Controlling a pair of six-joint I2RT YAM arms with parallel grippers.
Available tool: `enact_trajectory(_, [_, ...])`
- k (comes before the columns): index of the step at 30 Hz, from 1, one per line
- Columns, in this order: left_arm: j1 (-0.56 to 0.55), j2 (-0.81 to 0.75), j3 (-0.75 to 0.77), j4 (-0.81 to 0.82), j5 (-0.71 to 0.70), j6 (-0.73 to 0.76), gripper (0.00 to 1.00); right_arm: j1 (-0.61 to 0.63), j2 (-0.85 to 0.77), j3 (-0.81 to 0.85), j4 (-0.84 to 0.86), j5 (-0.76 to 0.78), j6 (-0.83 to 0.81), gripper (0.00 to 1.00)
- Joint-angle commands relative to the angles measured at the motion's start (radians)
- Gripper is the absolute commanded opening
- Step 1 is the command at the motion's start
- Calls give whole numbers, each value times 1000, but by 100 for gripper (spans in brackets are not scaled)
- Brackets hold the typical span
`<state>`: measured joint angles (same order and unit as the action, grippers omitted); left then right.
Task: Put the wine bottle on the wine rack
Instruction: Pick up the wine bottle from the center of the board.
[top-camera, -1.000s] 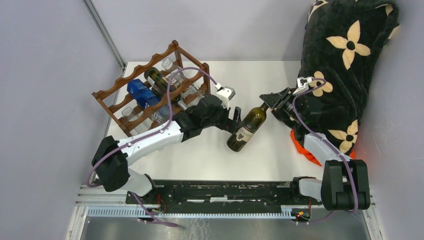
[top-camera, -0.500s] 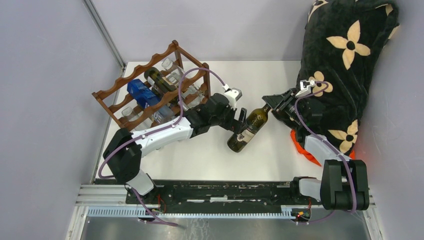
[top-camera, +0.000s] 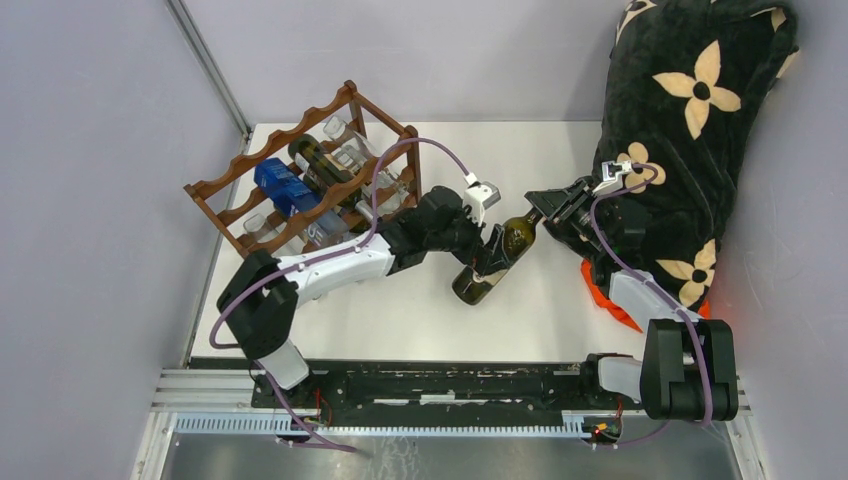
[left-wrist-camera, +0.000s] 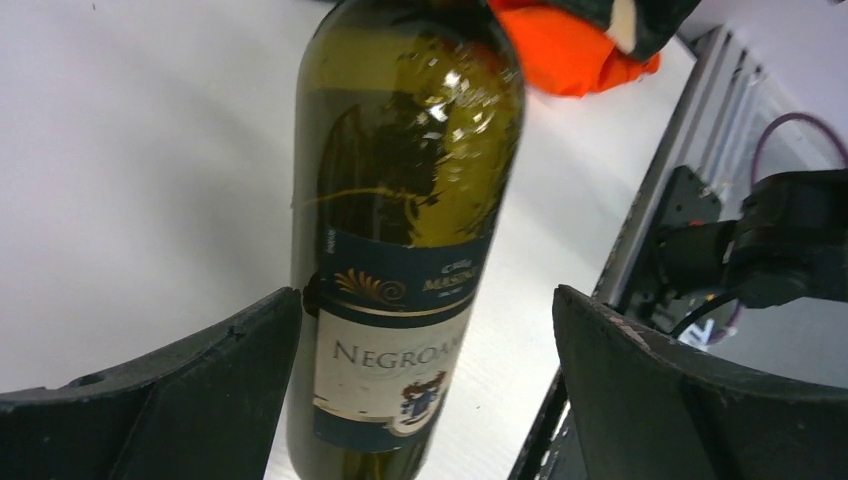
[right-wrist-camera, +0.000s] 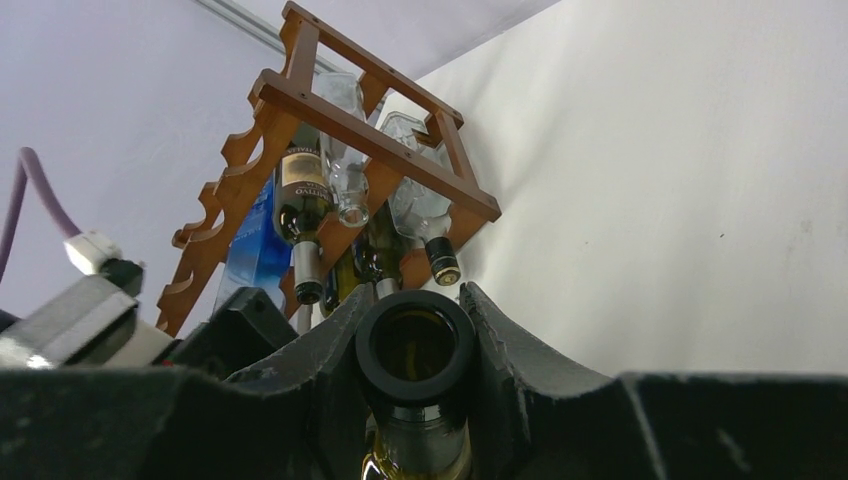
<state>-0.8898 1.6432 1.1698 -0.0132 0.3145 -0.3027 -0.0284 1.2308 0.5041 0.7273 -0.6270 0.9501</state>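
While the right gripper (top-camera: 534, 204) pinched the open mouth and neck of the dark green glass wine bottle (top-camera: 517, 233) with its navy-and-cream label, the left gripper (top-camera: 485, 258) stood spread wide on either side of the bottle's body, one finger just beside the glass and the other apart from it. That bottle slanted across the middle of the white table (top-camera: 560, 150), base toward the near left. At the far left stood the reddish-brown wooden wine rack (right-wrist-camera: 380, 150), several bottles in it.
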Motion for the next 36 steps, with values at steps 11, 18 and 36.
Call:
enact_trajectory(11, [-31, 68, -41, 75, -62, 198, 100, -5, -31, 60, 100, -18, 127, 0])
enact_trajectory(18, [-35, 86, -82, 149, -75, 207, 94, -2, -29, 52, 96, -22, 132, 0])
enact_trajectory(36, [-32, 76, 13, -60, -95, 365, 2, -3, -12, 13, 59, -75, 36, 54])
